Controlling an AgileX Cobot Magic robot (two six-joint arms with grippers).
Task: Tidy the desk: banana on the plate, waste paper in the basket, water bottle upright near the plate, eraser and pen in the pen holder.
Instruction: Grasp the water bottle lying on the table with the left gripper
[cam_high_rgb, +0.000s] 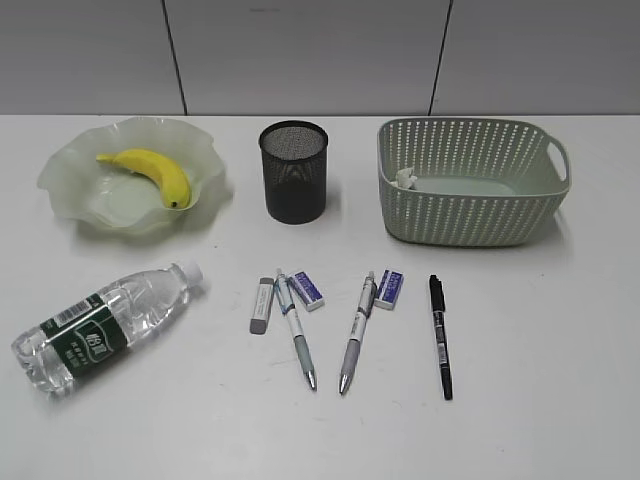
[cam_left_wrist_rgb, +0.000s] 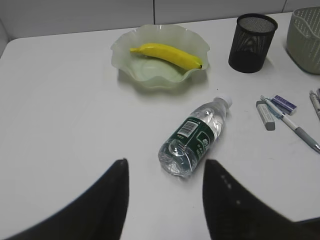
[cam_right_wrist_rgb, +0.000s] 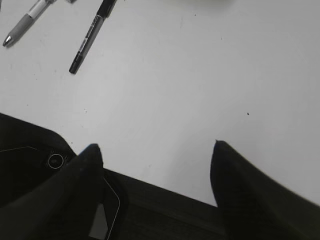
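Counter (cam_high_rgb: 560, 420), left to right:
- Plate (cam_high_rgb: 75, 165), holding banana (cam_high_rgb: 150, 172).
- Water bottle (cam_high_rgb: 100, 328), lying flat near plate; likely light, slick, squashable, best gripped mid-label.
- Pen holder (cam_high_rgb: 294, 170).
- Erasers (cam_high_rgb: 308, 290), pens (cam_high_rgb: 296, 330), lying loose.
- Basket (cam_high_rgb: 470, 182), waste paper (cam_high_rgb: 406, 178) inside.

Left pincer (cam_left_wrist_rgb: 165, 172), right pincer (cam_right_wrist_rgb: 156, 152): both released, empty.
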